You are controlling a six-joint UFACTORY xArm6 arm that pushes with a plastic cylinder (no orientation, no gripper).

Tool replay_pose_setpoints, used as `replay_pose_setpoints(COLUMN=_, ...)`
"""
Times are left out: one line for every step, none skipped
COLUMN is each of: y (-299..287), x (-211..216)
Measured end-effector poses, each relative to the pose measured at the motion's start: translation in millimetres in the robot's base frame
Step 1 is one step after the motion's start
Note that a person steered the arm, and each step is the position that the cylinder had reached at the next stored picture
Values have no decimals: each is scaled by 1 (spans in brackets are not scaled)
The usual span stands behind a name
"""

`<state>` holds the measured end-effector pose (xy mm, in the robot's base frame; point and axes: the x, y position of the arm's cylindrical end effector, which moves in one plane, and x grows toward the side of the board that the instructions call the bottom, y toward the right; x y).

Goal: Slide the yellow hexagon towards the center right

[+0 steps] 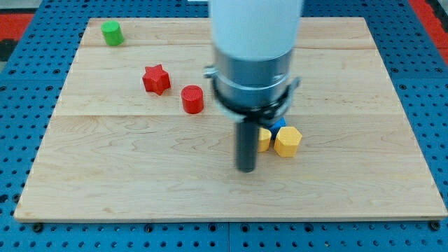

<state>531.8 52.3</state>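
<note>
My tip (246, 169) rests on the wooden table (140, 182), below and to the view's left of the yellow hexagon (288, 141), near it but apart. The arm has no fingers, only the dark rod, so there is no opening or grasp to report. The yellow hexagon lies a little to the right of the table's middle. Just to its left a second yellow block (264, 140) shows only as a sliver beside the rod, its shape hidden. A scrap of a blue block (278, 124) peeks out just above the hexagon, under the arm's grey collar. Toward the view's upper left sit a red cylinder (192, 99), a red star (156, 78) and, near the corner, a green cylinder (110, 33).
</note>
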Motion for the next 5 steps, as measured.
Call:
replay_pose_setpoints(y=76, x=-51)
replay_pose_setpoints(y=79, x=-50)
replay_pose_setpoints(y=92, x=-22)
replay_pose_setpoints(y=110, x=-60)
replay_pose_setpoints(y=117, x=-84)
